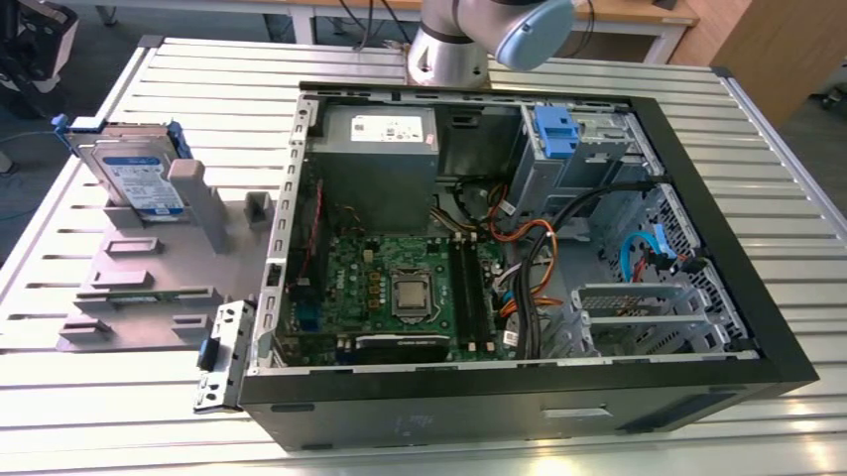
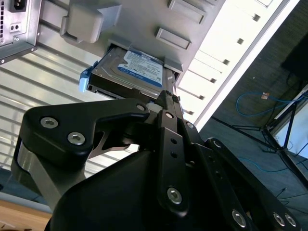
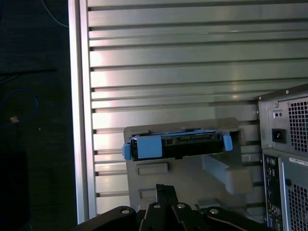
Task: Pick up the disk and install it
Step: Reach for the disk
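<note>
Disk [image 1: 133, 178], silver rectangle framed in blue plastic, sits in grey holder [image 1: 146, 268].

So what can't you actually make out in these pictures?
The disk: its lower part, in the exterior view, sits hidden in the grey holder.
The disk's near edge, in the second wrist view: partly covered by the gripper.
The arm: cut off by the exterior view's top edge.
The drive bay: its inside, in the exterior view, is behind metal walls and cables.
</note>
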Tool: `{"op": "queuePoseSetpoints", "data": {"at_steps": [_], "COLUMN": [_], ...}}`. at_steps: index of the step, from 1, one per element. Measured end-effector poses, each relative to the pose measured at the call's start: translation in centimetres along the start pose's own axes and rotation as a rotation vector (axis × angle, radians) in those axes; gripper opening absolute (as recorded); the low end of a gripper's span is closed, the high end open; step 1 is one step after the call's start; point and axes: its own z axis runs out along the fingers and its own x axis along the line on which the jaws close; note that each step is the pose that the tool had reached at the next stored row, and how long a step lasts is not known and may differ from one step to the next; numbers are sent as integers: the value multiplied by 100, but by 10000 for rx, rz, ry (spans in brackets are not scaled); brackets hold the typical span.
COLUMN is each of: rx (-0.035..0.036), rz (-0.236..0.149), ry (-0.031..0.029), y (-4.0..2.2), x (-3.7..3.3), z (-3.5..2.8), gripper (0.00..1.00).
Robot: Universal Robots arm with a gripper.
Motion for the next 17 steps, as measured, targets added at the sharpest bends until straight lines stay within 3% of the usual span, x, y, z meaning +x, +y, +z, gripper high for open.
{"op": "queuePoseSetpoints", "data": {"at_steps": [17], "rx": [0], "rz": [0], "ry": [0], "y": [-4], "x": [53], "z": [-1], "gripper": [11]}}
